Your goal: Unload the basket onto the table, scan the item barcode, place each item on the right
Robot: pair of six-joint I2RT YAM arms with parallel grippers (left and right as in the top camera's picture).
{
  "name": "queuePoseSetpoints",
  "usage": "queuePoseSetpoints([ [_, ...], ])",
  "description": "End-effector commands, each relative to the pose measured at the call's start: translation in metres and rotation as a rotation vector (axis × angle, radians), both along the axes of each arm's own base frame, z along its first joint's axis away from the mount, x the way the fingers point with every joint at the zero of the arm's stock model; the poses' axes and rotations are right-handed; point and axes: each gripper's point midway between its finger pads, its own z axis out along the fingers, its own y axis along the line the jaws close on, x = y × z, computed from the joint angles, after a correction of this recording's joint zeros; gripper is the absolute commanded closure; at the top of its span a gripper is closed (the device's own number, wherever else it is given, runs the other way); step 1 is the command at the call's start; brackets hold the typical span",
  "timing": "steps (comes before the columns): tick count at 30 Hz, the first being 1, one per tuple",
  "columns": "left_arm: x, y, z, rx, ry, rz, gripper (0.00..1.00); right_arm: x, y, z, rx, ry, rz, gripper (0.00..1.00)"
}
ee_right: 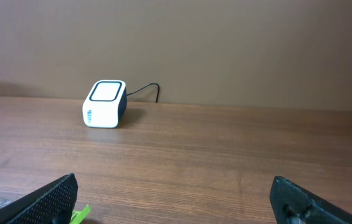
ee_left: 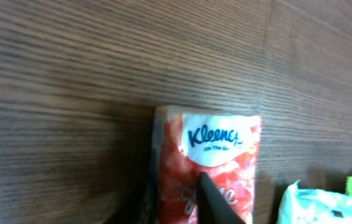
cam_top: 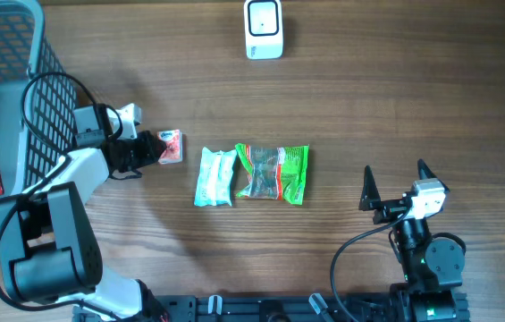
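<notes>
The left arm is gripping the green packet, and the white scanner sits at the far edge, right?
Not the green packet, which lies untouched: the left gripper is at the red Kleenex pack, as the left wrist view shows. The white scanner part is right.

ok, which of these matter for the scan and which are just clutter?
In play: Kleenex pack, left gripper closing over it, scanner.
Lying about: white pack, green pack, basket, right gripper, open.

On the table [cam_top: 395,89], the scanner [cam_top: 264,29] sits at twelve o'clock. The tissue pack [cam_top: 171,147] lies at nine o'clock, near the basket [cam_top: 46,54].
</notes>
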Motion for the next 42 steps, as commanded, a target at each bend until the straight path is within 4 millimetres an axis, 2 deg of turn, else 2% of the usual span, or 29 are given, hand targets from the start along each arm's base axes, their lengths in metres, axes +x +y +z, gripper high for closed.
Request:
queuePoseSetpoints([
  [1,-0.011,-0.001,-0.017,0.000,0.059,0.011,0.96,0.000,0.002,0.001,0.003,-0.003,0.010,0.00],
  [4,0.000,0.003,0.003,0.006,0.019,0.021,0.96,0.000,0.002,0.001,0.003,-0.003,0.010,0.00],
  [7,0.014,0.007,0.057,0.033,-0.062,0.031,0.96,0.000,0.002,0.001,0.003,-0.003,0.010,0.00],
  [8,0.015,0.015,0.074,0.071,-0.081,0.073,0.96,0.000,0.002,0.001,0.003,-0.003,0.010,0.00],
  [10,0.009,0.031,0.097,0.179,-0.100,0.147,0.96,0.000,0.002,0.001,0.003,-0.003,0.010,0.00],
  [12,-0.006,0.041,0.112,0.308,-0.090,0.205,0.96,0.000,0.002,0.001,0.003,-0.003,0.010,0.00],
  [14,-0.015,0.039,0.122,0.403,-0.093,0.227,0.96,0.000,0.002,0.001,0.003,-0.003,0.010,0.00],
  [15,-0.021,0.035,0.127,0.519,-0.097,0.223,0.96,0.000,0.002,0.001,0.003,-0.003,0.010,0.00],
  [16,-0.024,0.032,0.128,0.592,-0.094,0.228,0.96,0.000,0.002,0.001,0.003,-0.003,0.010,0.00],
  [20,-0.027,-0.004,0.119,0.879,-0.105,0.113,0.96,0.000,0.002,0.001,0.003,-0.003,0.010,0.00],
  [21,-0.026,-0.018,0.110,0.966,-0.108,0.056,0.96,0.000,0.002,0.001,0.003,-0.003,0.010,0.00],
  [24,-0.031,-0.044,0.077,1.107,-0.066,-0.079,0.96,0.000,0.002,0.001,0.003,-0.003,0.010,0.00],
  [28,-0.036,-0.050,0.042,1.158,0.009,-0.152,0.96,0.000,0.002,0.001,0.003,-0.003,0.010,0.00],
  [30,-0.036,-0.050,0.038,1.162,0.018,-0.158,0.95,0.000,0.002,0.001,0.003,-0.003,0.010,0.00],
  [31,-0.036,-0.050,0.038,1.159,0.015,-0.156,0.87,0.000,0.002,0.001,0.003,-0.003,0.010,0.00],
  [32,-0.036,-0.052,0.037,1.146,0.015,-0.158,0.67,0.000,0.002,0.001,0.003,-0.003,0.010,0.00],
  [34,-0.036,-0.058,0.033,1.104,0.017,-0.166,0.58,0.000,0.002,0.001,0.003,-0.003,0.010,0.00],
  [39,-0.033,-0.064,0.033,1.070,0.006,-0.162,0.55,0.000,0.002,0.001,0.003,-0.003,0.010,0.00],
  [42,-0.028,-0.063,0.047,1.050,-0.023,-0.133,0.56,0.000,0.002,0.001,0.003,-0.003,0.010,0.00],
])
